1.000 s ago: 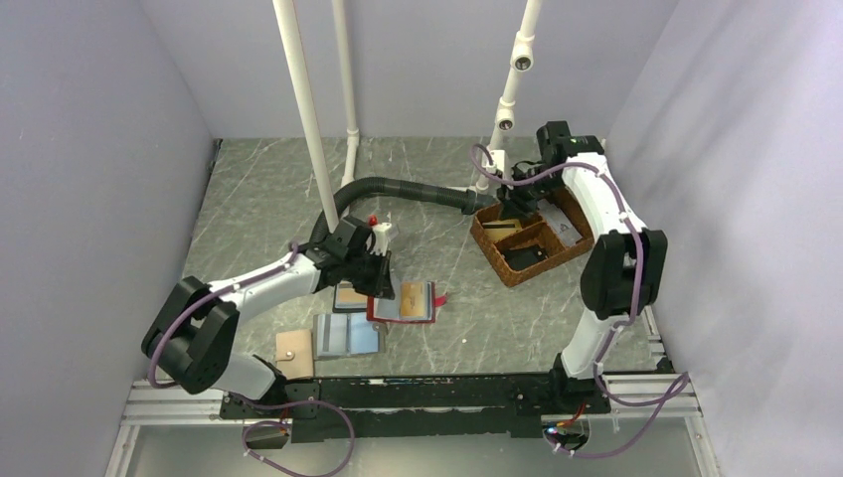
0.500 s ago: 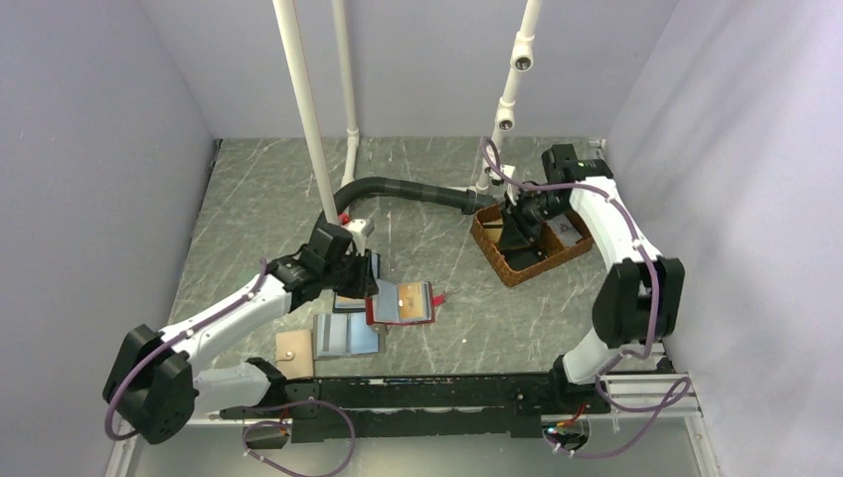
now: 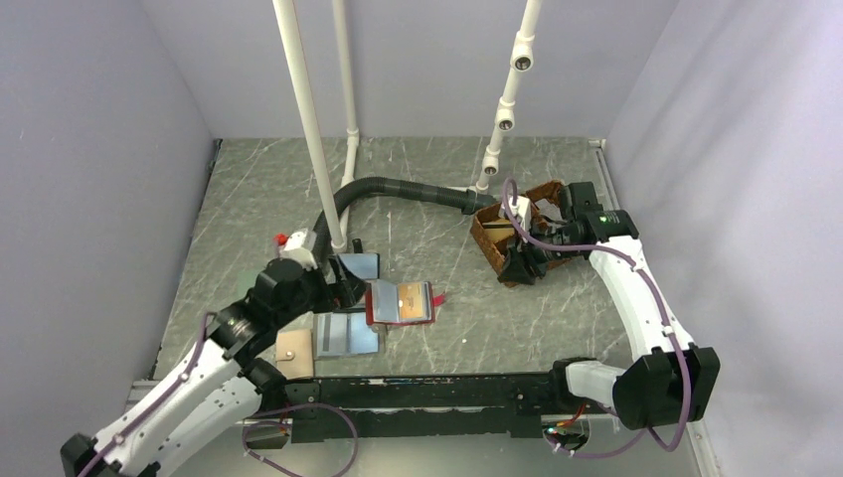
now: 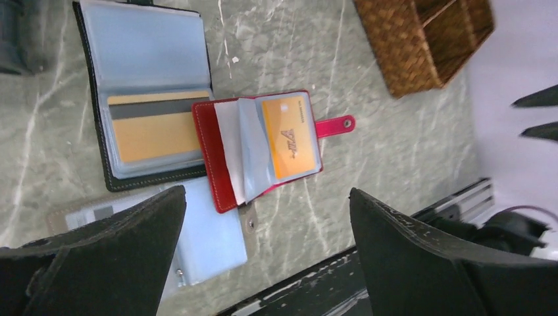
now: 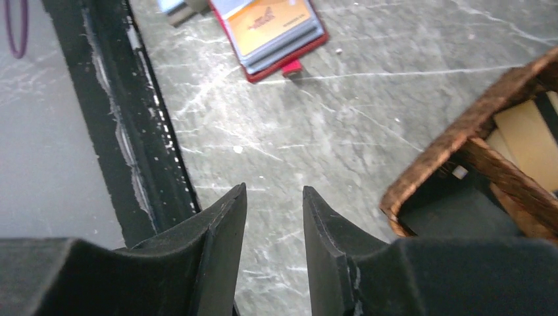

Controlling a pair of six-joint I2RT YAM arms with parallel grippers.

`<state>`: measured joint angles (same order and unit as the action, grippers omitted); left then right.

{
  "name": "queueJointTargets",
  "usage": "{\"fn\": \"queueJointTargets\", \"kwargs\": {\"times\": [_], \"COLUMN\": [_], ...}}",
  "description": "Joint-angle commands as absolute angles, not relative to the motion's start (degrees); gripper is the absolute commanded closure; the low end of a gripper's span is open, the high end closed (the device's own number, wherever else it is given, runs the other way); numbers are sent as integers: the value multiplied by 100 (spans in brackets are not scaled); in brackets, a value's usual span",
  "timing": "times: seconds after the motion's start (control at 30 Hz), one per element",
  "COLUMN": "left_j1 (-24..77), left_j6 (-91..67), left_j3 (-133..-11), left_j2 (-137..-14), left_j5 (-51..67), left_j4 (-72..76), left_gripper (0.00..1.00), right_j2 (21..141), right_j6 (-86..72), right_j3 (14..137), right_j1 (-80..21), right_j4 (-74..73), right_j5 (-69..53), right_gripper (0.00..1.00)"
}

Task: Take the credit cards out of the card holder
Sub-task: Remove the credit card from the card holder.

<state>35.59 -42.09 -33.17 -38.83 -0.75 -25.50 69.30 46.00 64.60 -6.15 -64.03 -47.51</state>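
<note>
**Card holder.** The small red bifold wallet lies open and flat on the grey marbled tabletop. Its small red tab points toward the brown wicker basket, which stands well apart from it. Clear sleeves are fanned up inside the wallet.

**Cards.** One tan-orange credit card sits fully inside the top sleeve on the tab side. The pictures do not show whether more cards lie under it.

**Adjacent items.**
- A dark-framed blue wallet with a tan panel lies open beside the red wallet, on the side away from the tab. The red cover overlaps its edge.
- A pale blue bifold lies flat on the near side, with the red wallet's corner over its edge.
- A small flat tan piece rests just beside that bifold.

**Left gripper**. It hangs above the group of wallets and touches none of them. Its two black fingers are spread wide with nothing between them.

**Right gripper**. It is poised over bare tabletop at the near corner of the wicker basket. Its fingers stand a narrow gap apart and pinch nothing. The basket's compartments hold flat tan and dark items, which are not identifiable. The black rail at the table's near edge runs beside this gripper.
</note>
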Motion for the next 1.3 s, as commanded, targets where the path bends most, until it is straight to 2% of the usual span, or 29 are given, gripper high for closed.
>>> {"fn": "queueJointTargets", "kwargs": {"times": [0.0,0.13,0.23,0.47,0.6,0.73,0.97,1.1,1.27], "left_j1": [3551,3551,3551,3684,4183,4639,5041,5167,5236], "left_j6": [-5560,-5979,-5847,-4646,-4394,-4588,-4855,-4934,-5052], "left_j3": [-2865,-2886,-3361,-4633,-4772,-4840,-5997,-6372,-6229], "left_j2": [-3042,-2545,-2781,-4807,-5708,-6689,-8551,-9153,-9346], "left_j5": [-339,-270,-237,463,121,18,-891,-975,-817], "left_j4": [-2438,-2916,-3441,-3808,-3272,-2471,-3079,-3307,-3015], "left_gripper": [1,1,1,1,3,9,16,19,21], "right_j2": [6816,6888,6925,7095,7081,7113,7182,7119,7183], "right_j6": [4474,4265,3776,3336,3468,3493,3471,3358,3281], "right_j3": [6069,5852,5718,5685,5607,5504,5566,5365,5276], "right_j1": [-624,-650,-673,-822,-834,-852,-861,-861,-857], "right_j4": [-5840,-5303,-4804,-4339,-4462,-4452,-4508,-4279,-4143], "right_j5": [-5691,-6097,-6189,-5974,-5841,-5739,-5403,-5435,-5491], "right_gripper": [60,60,60,60,59,58,58,57,57]}}
